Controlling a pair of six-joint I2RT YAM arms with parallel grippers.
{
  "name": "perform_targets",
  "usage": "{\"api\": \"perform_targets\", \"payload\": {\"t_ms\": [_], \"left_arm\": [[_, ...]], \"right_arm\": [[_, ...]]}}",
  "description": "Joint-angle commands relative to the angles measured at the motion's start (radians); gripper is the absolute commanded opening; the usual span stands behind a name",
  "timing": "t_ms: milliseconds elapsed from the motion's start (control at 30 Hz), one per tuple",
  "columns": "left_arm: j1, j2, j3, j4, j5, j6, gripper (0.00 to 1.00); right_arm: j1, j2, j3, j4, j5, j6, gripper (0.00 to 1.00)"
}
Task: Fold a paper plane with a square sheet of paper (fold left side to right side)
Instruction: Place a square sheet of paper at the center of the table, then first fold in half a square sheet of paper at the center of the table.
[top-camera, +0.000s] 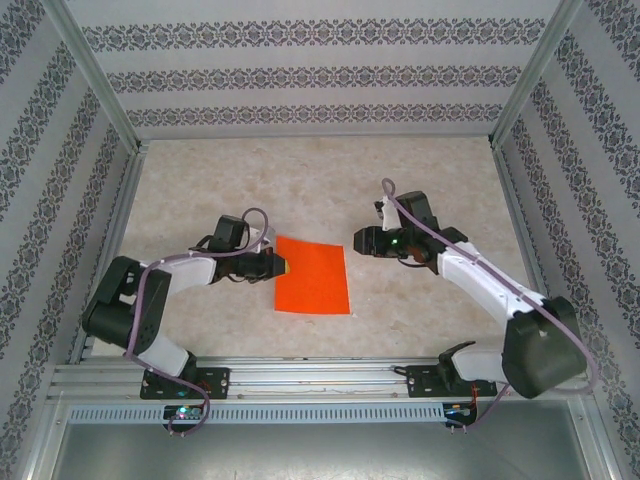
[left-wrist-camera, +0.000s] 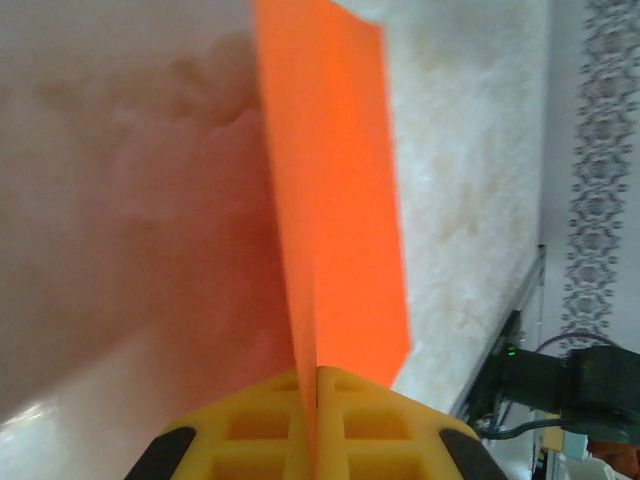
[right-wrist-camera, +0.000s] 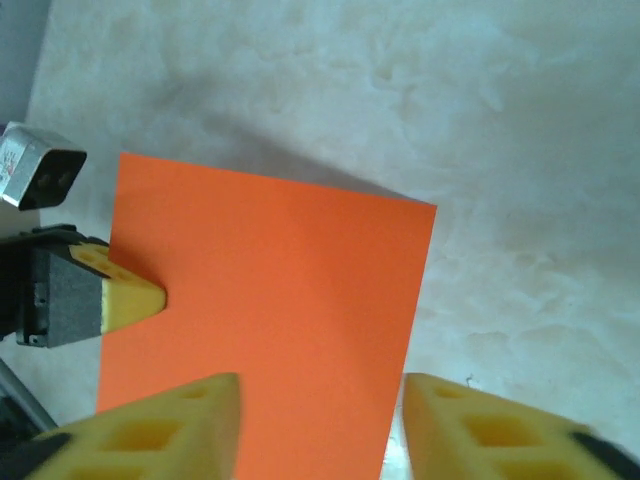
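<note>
On the table (top-camera: 430, 300), the square sheet of paper (top-camera: 312, 275) sits between the arms. The left gripper (top-camera: 278, 266) pinches its left edge. That edge should go over low with corners matched, while the right gripper (top-camera: 362, 241), jaws spread beside the right edge, steadies that side.

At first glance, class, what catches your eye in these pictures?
The bright orange paper in the middle of the table grabs the eye first. The left end effector pinches its left edge; the right end effector hangs open near its right edge.
</note>
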Motion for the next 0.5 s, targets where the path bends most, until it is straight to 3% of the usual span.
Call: {"api": "perform_targets", "payload": {"t_ms": [0, 100, 200, 467], "left_arm": [[-0.010, 0.033, 0.057, -0.100, -0.041, 0.078, 0.00], [-0.011, 0.059, 0.083, -0.147, -0.056, 0.100, 0.00], [-0.010, 0.078, 0.093, -0.160, -0.064, 0.095, 0.00], [-0.010, 0.067, 0.092, -0.150, -0.047, 0.064, 0.05]], "right_arm": [[0.034, 0.070, -0.004, 0.042, -0.012, 0.074, 0.28], [0.060, 0.140, 0.014, 0.045, -0.011, 0.097, 0.14], [0.083, 0.200, 0.025, 0.049, 0.000, 0.120, 0.06], [0.128, 0.334, 0.036, 0.034, 0.029, 0.133, 0.03]]}}
